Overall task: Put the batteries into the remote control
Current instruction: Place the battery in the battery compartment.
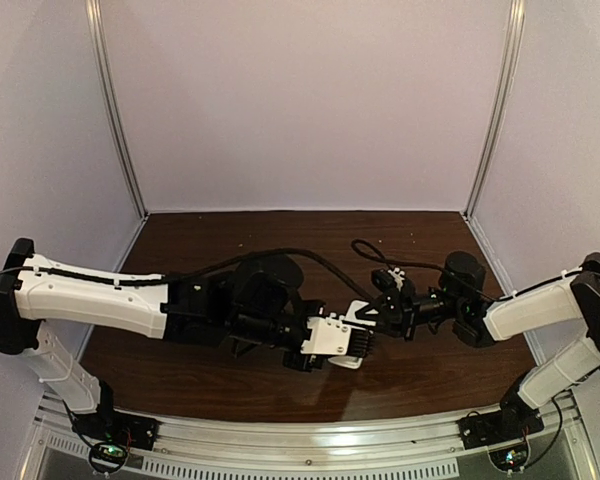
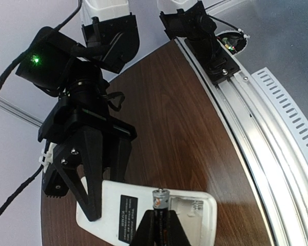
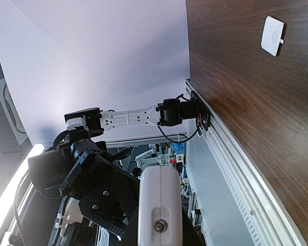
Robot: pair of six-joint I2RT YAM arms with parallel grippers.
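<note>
Pale lilac walls [image 1: 310, 100] close in a dark wood table [image 1: 230, 235]. Both arms meet over its middle.

Battery [image 2: 159, 199]: dark body, silvery cap, pinched between the pressed-together fingers of the left end effector [image 2: 159, 225]. Its long axis runs along those fingers, with the cap pointing away from the wrist.

Remote [image 2: 114, 201]: white, back up, black label showing. It appears lifted clear of the table. Its long axis runs left to right in the left wrist view, so the battery lies crosswise to it.

Battery recess [image 2: 194, 207]: open, at the end of the remote away from the right arm's grip. A spring contact shows and no cell is seen inside. The battery sits just beside the recess on the label side, with its cap over the remote's back. Touching or hovering: cannot tell.

Right end effector [image 2: 103, 197]: black fingers clamped on the remote's other end, steadying it.

Judgement: the insertion is about to start and the left arm does the placing. It needs a short sideways shift toward the recess, and probably a turn to match the slot. The slot's own direction is unclear.

Second battery: not seen in any view.

A small white square cover [image 3: 273, 35] lies flat on the table, well apart from both arms.
</note>
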